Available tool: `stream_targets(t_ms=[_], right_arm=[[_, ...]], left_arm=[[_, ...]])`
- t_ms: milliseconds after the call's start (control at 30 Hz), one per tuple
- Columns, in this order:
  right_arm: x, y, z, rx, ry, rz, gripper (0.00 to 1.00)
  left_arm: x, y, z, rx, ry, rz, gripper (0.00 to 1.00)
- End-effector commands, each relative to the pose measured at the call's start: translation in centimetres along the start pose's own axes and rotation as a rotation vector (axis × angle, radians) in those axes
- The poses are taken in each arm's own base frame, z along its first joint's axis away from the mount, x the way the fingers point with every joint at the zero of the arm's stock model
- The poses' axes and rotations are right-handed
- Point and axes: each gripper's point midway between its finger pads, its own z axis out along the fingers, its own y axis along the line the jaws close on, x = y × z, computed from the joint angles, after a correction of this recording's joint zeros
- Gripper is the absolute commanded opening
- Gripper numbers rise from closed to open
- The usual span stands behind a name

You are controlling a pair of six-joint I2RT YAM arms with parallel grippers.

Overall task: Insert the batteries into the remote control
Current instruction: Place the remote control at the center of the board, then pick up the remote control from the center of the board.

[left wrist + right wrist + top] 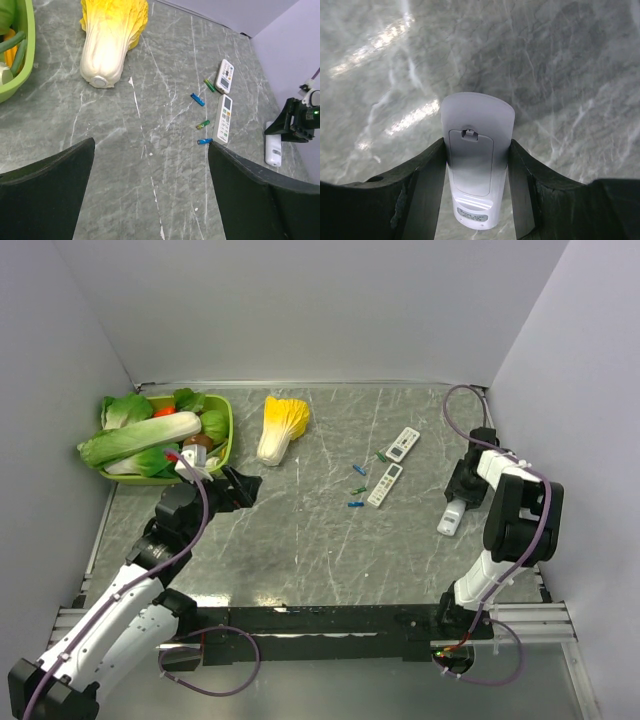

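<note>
Several small batteries lie loose mid-table: blue, green, greenish and blue; the left wrist view shows them too, blue and green. Two white remotes lie face up beside them. A third white remote lies face down at the right, its battery cover closed. My right gripper is shut on this remote, one finger against each long side, low at the table. My left gripper is open and empty above bare table.
A green basket of vegetables stands at the back left. A yellow-white cabbage lies beside it. Grey walls close in the table on the left, back and right.
</note>
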Motion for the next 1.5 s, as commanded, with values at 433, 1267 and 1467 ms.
stream_targets(t_ms=[433, 1267, 1467], right_arm=[[-1.1, 0.1, 0.9, -0.042, -0.006, -0.028, 0.74], [-11.8, 14.2, -9.5, -0.273, -0.335, -0.051, 0.99], [-9.7, 17.2, -6.8, -0.221, -0.189, -0.033, 0.98]], left_arm=[[-0.6, 0.0, -0.2, 0.008, -0.028, 0.028, 0.97], [1.2, 0.4, 0.5, -0.012, 0.048, 0.006, 0.97], [1.8, 0.6, 0.3, -0.024, 0.078, -0.012, 0.97]])
